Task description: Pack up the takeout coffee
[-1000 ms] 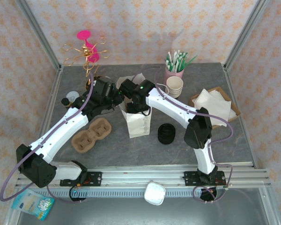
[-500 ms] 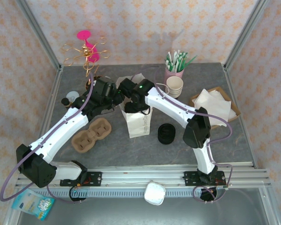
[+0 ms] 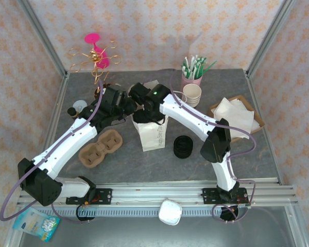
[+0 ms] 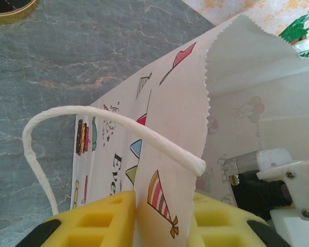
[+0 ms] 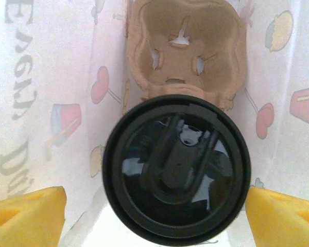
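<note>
Takeout coffee [image 5: 175, 167] stands inside paper bag [image 5: 51, 77], brown carrier [image 5: 188, 46] just beyond it.

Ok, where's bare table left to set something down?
Free: the near strip of table between the cup carrier and the black lids; also the far right corner behind the napkin box. Crowded around the paper bag, where left arm and right arm meet.

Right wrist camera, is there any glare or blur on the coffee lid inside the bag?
Right wrist view: the lid carries bright reflections at its middle yet reads sharp; the yellow pads at the corners are soft; the paper bag walls glow backlit. Top external view: even light, no glare.
</note>
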